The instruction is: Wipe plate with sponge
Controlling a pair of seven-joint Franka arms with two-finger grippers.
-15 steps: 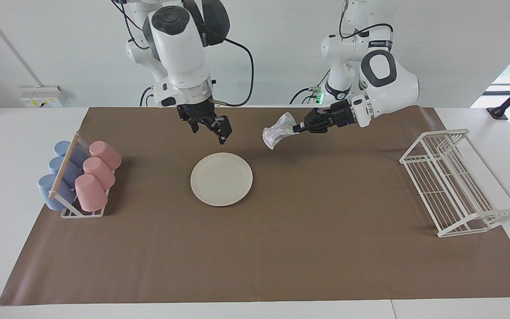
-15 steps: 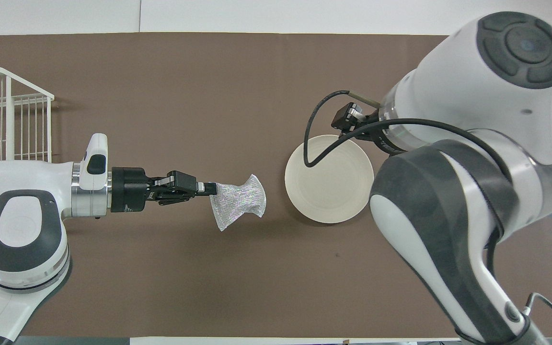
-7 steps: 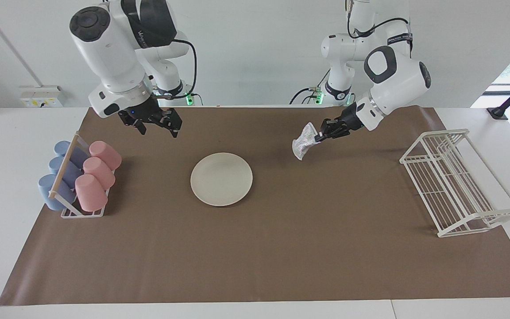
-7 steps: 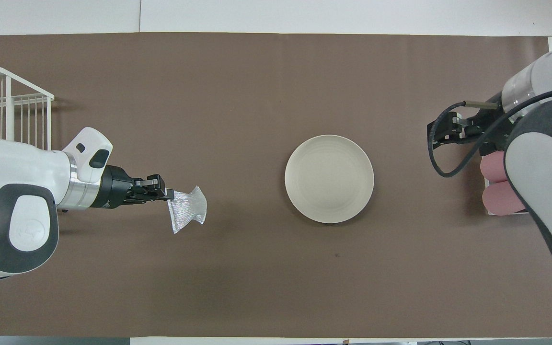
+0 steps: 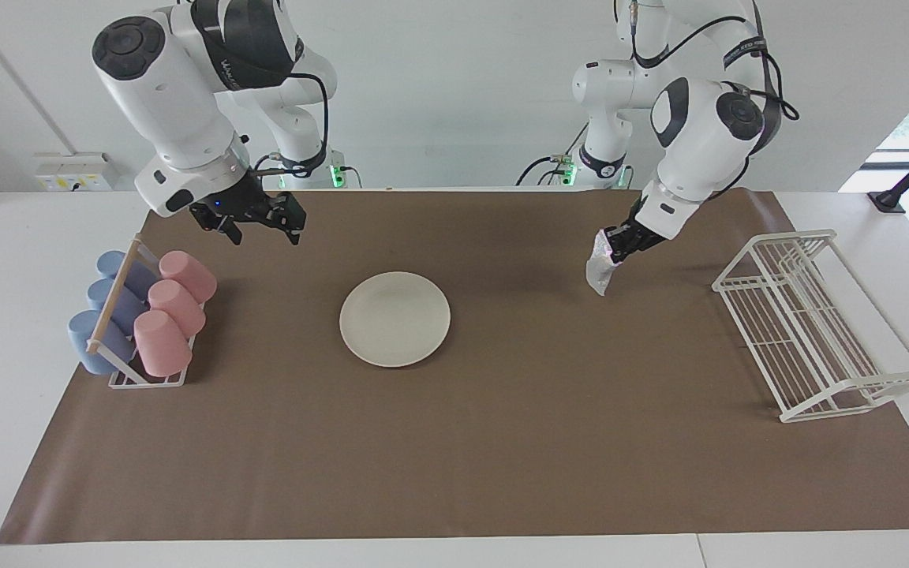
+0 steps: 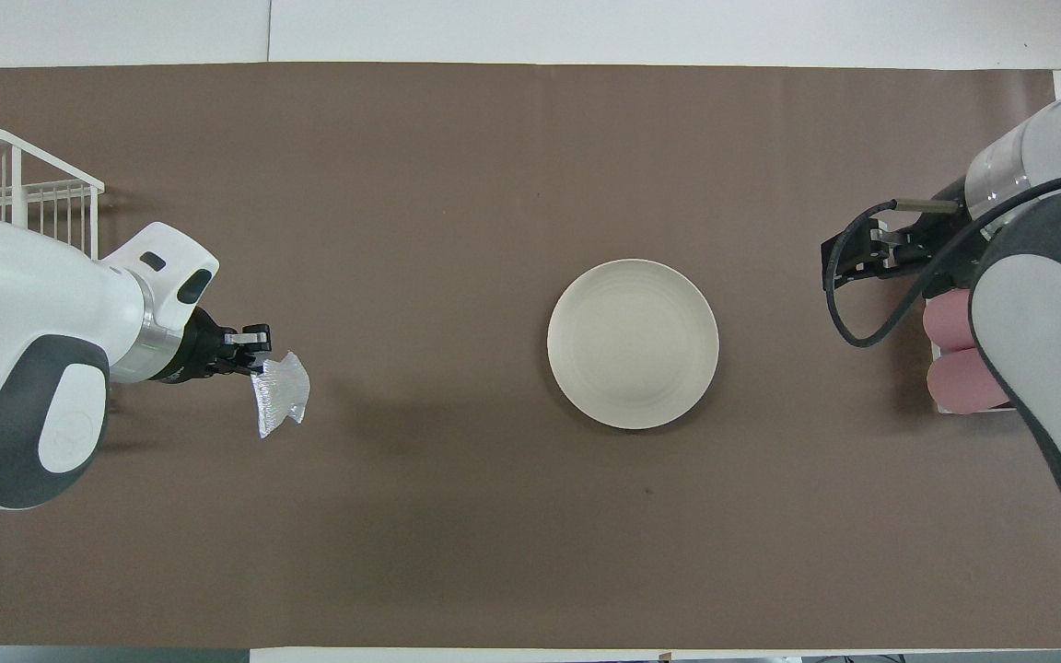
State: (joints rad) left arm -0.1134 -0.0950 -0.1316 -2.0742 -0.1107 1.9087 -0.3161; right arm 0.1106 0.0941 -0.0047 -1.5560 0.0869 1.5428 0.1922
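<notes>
The cream-white plate [image 5: 394, 319] lies flat in the middle of the brown mat, with nothing on it; the overhead view [image 6: 633, 343] shows it too. My left gripper [image 5: 616, 243] is shut on the glittery silver sponge [image 5: 601, 272], which hangs from it above the mat, well away from the plate toward the left arm's end. The overhead view shows that gripper [image 6: 250, 353] and the sponge [image 6: 280, 402] as well. My right gripper [image 5: 261, 223] is open and empty, raised over the mat beside the cup rack; it also shows in the overhead view [image 6: 848, 262].
A rack of pink and blue cups [image 5: 143, 315] lying on their sides stands at the right arm's end of the mat. A white wire dish rack [image 5: 809, 323] stands at the left arm's end; the overhead view [image 6: 15, 203] shows it too.
My left gripper has carried the sponge away from the plate toward the wire rack and lower. My right gripper has swung from over the plate's rim to beside the cup rack.
</notes>
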